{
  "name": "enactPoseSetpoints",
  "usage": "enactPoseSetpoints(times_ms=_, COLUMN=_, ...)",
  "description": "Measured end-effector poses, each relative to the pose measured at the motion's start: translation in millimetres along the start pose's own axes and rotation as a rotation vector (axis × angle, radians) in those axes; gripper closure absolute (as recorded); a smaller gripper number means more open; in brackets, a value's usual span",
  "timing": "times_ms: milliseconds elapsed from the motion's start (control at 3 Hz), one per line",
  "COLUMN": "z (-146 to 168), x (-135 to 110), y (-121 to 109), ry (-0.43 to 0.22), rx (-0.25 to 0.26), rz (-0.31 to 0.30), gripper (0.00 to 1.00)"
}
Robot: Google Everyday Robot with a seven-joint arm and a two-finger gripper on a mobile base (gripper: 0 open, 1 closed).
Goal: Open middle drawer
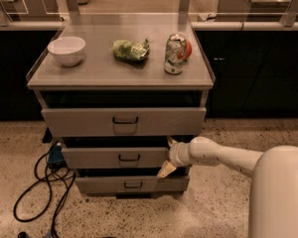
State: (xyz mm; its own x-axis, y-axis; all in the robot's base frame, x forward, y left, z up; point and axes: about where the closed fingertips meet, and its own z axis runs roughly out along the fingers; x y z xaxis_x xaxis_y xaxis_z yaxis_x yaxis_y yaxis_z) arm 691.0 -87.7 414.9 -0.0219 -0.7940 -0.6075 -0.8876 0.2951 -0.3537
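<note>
The middle drawer (104, 158) is the second of three grey-beige fronts in the cabinet, with a small black loop handle (129, 157) at its centre. It stands slightly out, with a dark gap above it. My gripper (168, 156) is at the right end of this drawer front, well to the right of the handle. Its fingers are spread apart, one tip pointing up (171, 142) and one pale tip pointing down (165, 171). It holds nothing. My white arm (223, 157) reaches in from the right.
The top drawer (124, 121) is above and the lowest drawer (131, 184) below. On the cabinet top are a white bowl (66, 50), a green bag (131, 49) and a can (176, 54). Black cables (39, 182) lie on the floor at the left.
</note>
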Motion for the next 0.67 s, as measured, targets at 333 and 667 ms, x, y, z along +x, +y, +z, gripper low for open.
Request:
enactPoseSetpoints(times_ms=333, z=12.9, x=13.7, y=10.1, ry=0.035, rx=-0.061, rz=0.016, gripper=0.0)
enactPoseSetpoints(times_ms=667, z=12.9, x=13.8, y=10.1, ry=0.035, rx=-0.061, rz=0.016, gripper=0.0)
